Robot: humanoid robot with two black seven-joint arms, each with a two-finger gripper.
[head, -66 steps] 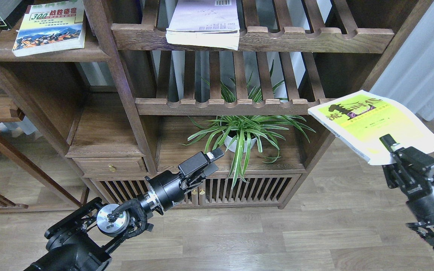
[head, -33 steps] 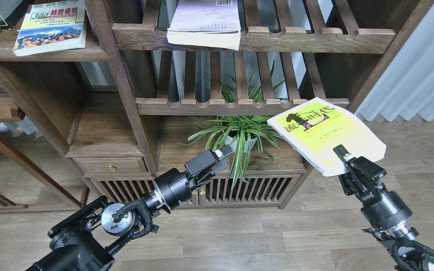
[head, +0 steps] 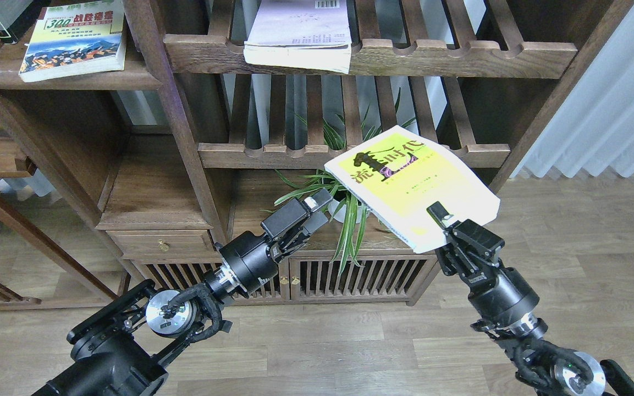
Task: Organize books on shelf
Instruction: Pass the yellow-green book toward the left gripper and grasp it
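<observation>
My right gripper (head: 442, 219) is shut on the near edge of the yellow-green book (head: 410, 181) with big black characters. It holds the book tilted in the air in front of the middle slatted rack and the plant. My left gripper (head: 317, 212) is open and empty, just left of that book, low in front of the plant. The red-titled "300" book (head: 72, 38) lies flat on the solid brown shelf board (head: 69, 81) at the upper left. The pale white-lavender book (head: 300, 33) with the barcode lies on the top slatted rack (head: 459, 55).
A spider plant in a white pot (head: 349, 206) stands on the low cabinet top (head: 273, 220). A middle slatted rack (head: 273, 155) sits above it. A thick bookcase post (head: 185, 137) divides the left bay. A curtain (head: 613, 99) hangs at the right.
My right arm has carried the yellow-green book leftward, from the right of the bookcase to in front of the plant. My left gripper has shifted slightly up.
</observation>
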